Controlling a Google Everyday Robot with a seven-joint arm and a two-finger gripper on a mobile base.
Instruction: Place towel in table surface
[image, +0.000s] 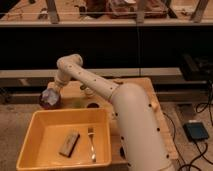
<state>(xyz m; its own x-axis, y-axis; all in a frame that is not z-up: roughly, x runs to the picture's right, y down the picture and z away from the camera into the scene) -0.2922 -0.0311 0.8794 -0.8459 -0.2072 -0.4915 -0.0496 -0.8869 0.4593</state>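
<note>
1. Table (142, 86): a light wooden top carrying everything listed. Its bare boards at the right rear look like the likely spot for the cloth.
2. Arm (132, 125): white, rising at the front right and bent at the rear left, so that it can drop onto the left edge.
3. Tub (47, 131): yellow plastic, front left, holding items 7 and 8.
4. Bowl (42, 101): dark maroon, just behind the tub at the table's left edge.
5. Gripper (53, 91): lowered into the bowl with its fingers closed, seemingly pinching the cloth ready to lift it.
6. Towel (48, 95): a pale bluish wad in the bowl at the fingertips, not yet on the table.
7. Sponge (69, 144): flat and brown.
8. Fork (91, 143): beside the sponge.
</note>
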